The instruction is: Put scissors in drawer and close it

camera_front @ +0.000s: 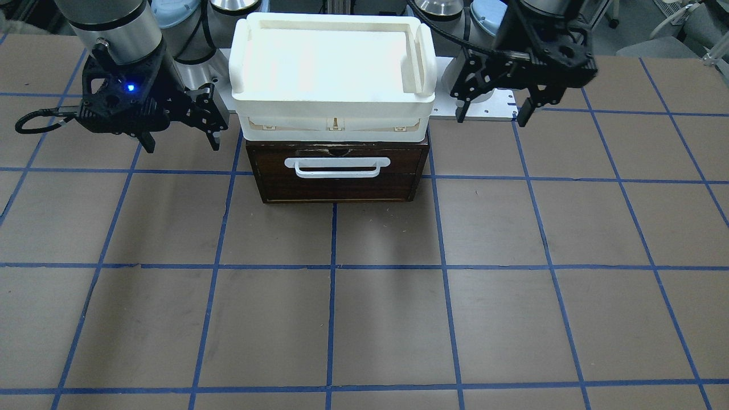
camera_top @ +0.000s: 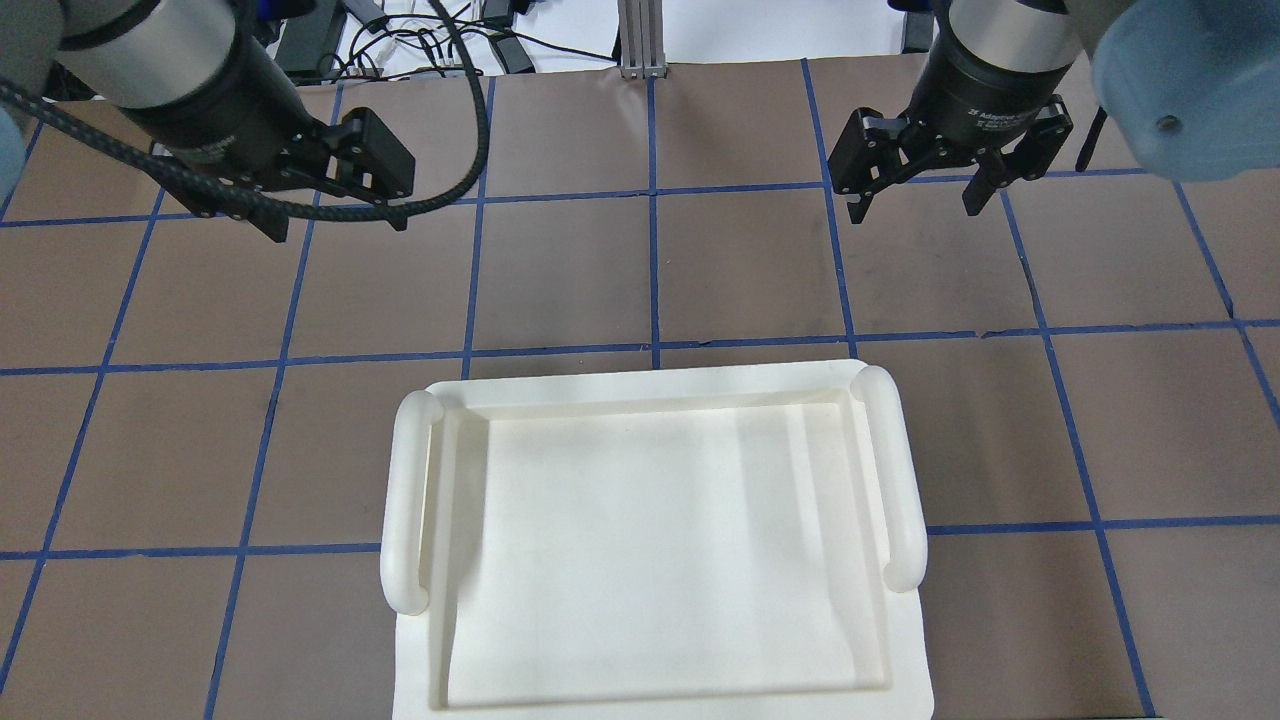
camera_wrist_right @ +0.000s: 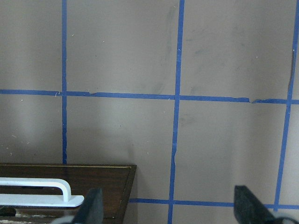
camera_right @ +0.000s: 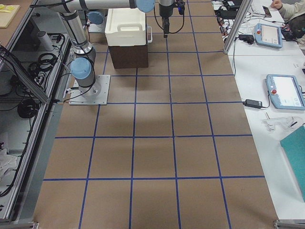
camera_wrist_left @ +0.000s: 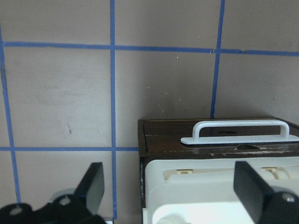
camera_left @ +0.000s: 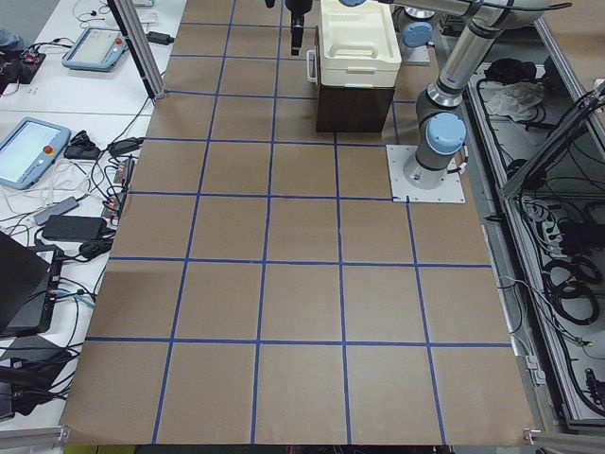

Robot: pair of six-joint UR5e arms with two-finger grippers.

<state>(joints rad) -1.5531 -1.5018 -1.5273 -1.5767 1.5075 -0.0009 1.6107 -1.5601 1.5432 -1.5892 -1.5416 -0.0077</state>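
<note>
The left gripper (camera_front: 492, 114) hangs with its jaws spread wide and nothing between them, just beside one end of the white tray (camera_front: 245, 68); the right gripper (camera_front: 182, 139) mirrors it at the other end, equally spread and equally bare.

Between the two arms stands the drawer (camera_front: 336, 185), its dark front sitting flush and apparently shut, its white bar handle (camera_front: 337, 167) facing the operators' side; the tray rests on top of it, and nothing shows inside the tray.

The scissors appear in no view, not on the gridded table (camera_front: 364, 319), not in the tray, not in either gripper; whether they lie inside the shut drawer cannot be told, so their place relative to either gripper cannot be given.

If they are inside, the task looks finished; if not, the drawer must be opened again, and there lies the risk: a pull on the handle could drag the whole unit forward rather than slide the drawer, since nothing visibly braces it; a wide-spread finger coming in low could also clip the tray's overhanging rim and shift it.
</note>
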